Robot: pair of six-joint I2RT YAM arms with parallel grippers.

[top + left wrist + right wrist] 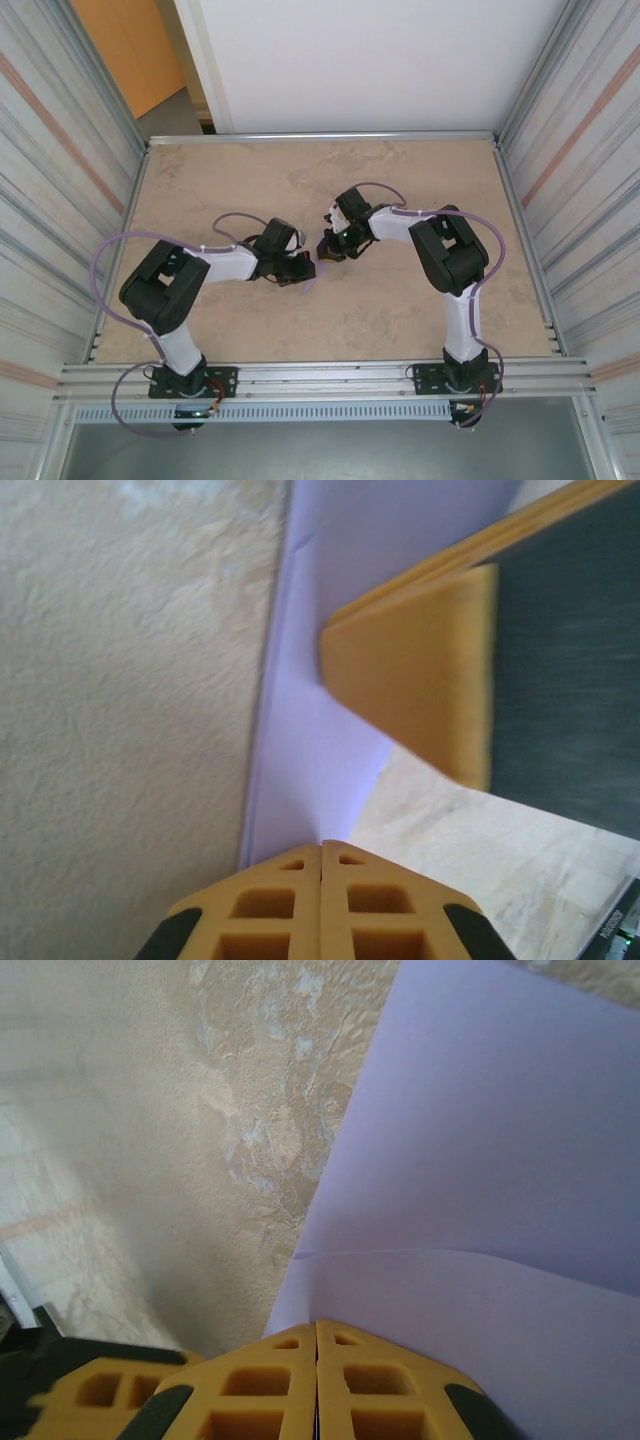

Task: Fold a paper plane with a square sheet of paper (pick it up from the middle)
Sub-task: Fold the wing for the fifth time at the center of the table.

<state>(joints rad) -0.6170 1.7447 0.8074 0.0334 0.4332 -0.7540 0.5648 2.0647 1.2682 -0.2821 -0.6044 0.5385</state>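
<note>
The lavender sheet of paper (480,1150) is folded into layers, with one layer's edge running across it. Both grippers hold it just above the table's middle, where a sliver of it (312,282) hangs below them. My left gripper (322,846) is shut on a narrow end of the paper (320,690). Facing it, my right gripper (317,1326) is shut on the paper's edge, and one of its yellow fingers (415,670) lies against the paper. In the top view the left gripper (303,266) and right gripper (328,247) nearly touch. Whether the paper has a plane's shape I cannot tell.
The beige mottled table (250,180) is fenced by metal rails, with corrugated walls left and right. The left gripper's fingers (100,1390) sit close beside my right gripper. Purple cables loop over both arms.
</note>
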